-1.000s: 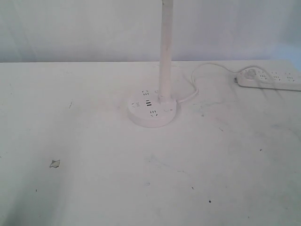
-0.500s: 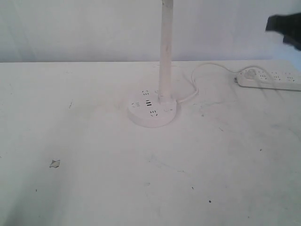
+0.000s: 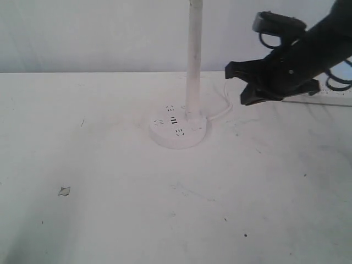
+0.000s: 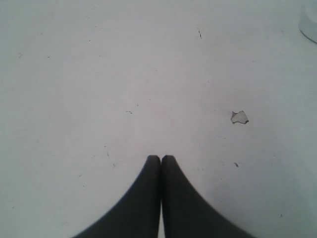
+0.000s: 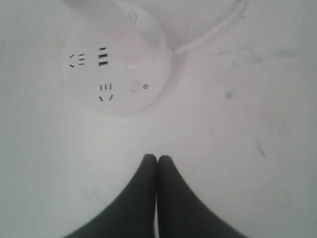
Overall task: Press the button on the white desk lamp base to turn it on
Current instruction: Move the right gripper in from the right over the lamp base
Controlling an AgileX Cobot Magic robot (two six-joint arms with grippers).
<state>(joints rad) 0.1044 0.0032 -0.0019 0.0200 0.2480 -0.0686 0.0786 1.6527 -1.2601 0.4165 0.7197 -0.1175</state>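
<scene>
The white desk lamp base (image 3: 179, 131) is a round puck with a tall stem (image 3: 193, 60), standing mid-table. The right wrist view shows its top (image 5: 116, 59) with socket slots, two dark USB slots (image 5: 102, 56) and the button (image 5: 133, 86), a faint round mark near the rim. My right gripper (image 3: 235, 83) hangs above the table to the right of the stem; it is shut and empty (image 5: 157, 157), short of the base. My left gripper (image 4: 161, 157) is shut and empty over bare table, out of the exterior view.
A white cord (image 3: 223, 110) runs from the base toward the back right, where the arm covers most of a power strip (image 3: 335, 102). A small paper scrap (image 3: 64, 191) lies front left, also near the left gripper (image 4: 239, 117).
My right arm has come in from the upper right and moved left toward the lamp stem, now covering most of the power strip. The lamp has not moved.
</scene>
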